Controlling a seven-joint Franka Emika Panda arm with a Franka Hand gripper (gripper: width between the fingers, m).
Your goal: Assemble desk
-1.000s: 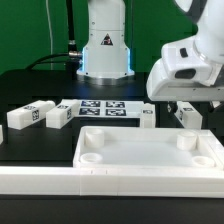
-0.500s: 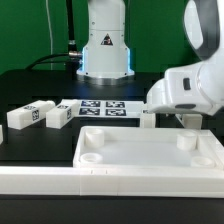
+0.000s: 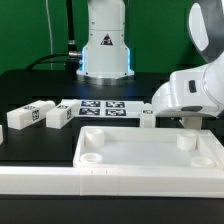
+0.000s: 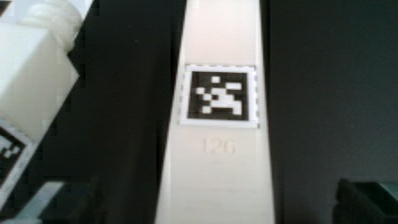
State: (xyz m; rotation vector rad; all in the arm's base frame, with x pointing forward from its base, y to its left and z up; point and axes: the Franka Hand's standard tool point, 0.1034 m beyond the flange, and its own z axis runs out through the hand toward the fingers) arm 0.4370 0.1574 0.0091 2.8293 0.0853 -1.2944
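Wrist view: wide-open claw (image 4: pixel 205 200) straddling a tagged white leg (image 4: pixel 217 60) on worktop (image 4: pixel 116 130), fingers (image 4: pixel 45 200) clear of it. Exterior view: tabletop (image 3: pixel 140 150) close by.

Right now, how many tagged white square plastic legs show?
4 legs: two at the exterior view's left, one beside the marker board, one between the gripper's fingers. Others may be hidden.

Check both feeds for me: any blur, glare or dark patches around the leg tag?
Wrist view: the leg is soft-focused, its tag legible, the faint digits below still readable. Exterior view: reasonably sharp, but the white tabletop is nearly washed out, and the black table hides shadows.
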